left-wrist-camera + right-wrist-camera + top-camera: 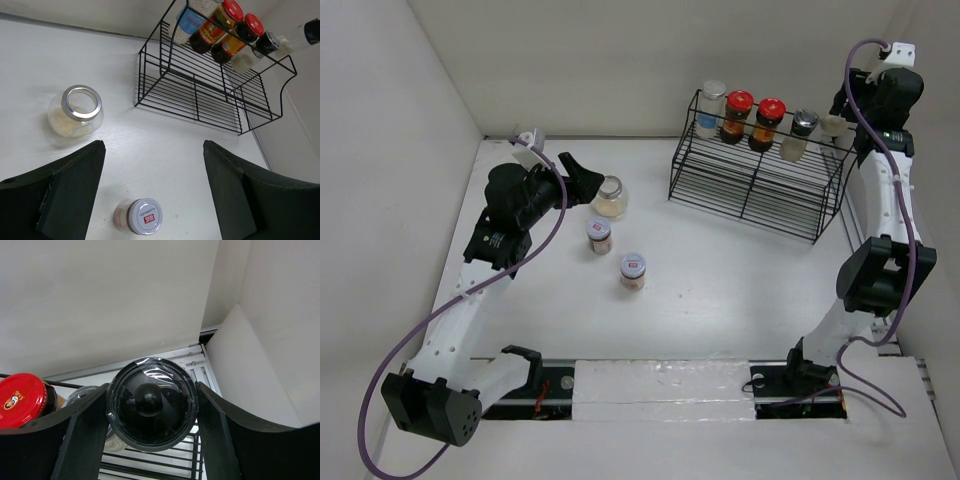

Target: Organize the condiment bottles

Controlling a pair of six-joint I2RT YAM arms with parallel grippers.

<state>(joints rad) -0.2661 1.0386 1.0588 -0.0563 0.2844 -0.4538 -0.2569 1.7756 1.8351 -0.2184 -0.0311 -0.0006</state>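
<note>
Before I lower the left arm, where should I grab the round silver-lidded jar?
Take the round jar at its silver lid, coming straight down from above. It stands upright, and its bulging belly is wider than the lid and may slip. The left gripper is open.

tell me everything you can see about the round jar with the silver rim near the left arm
The round jar is squat, bulbous and clear, glass by its look, with a shiny silver ring at its mouth. Pale beige grains fill its lower part. It stands upright on the white table, left of the black wire rack and apart from it. The open left gripper sits high up, well away from it; only the table seems to touch it.
</note>
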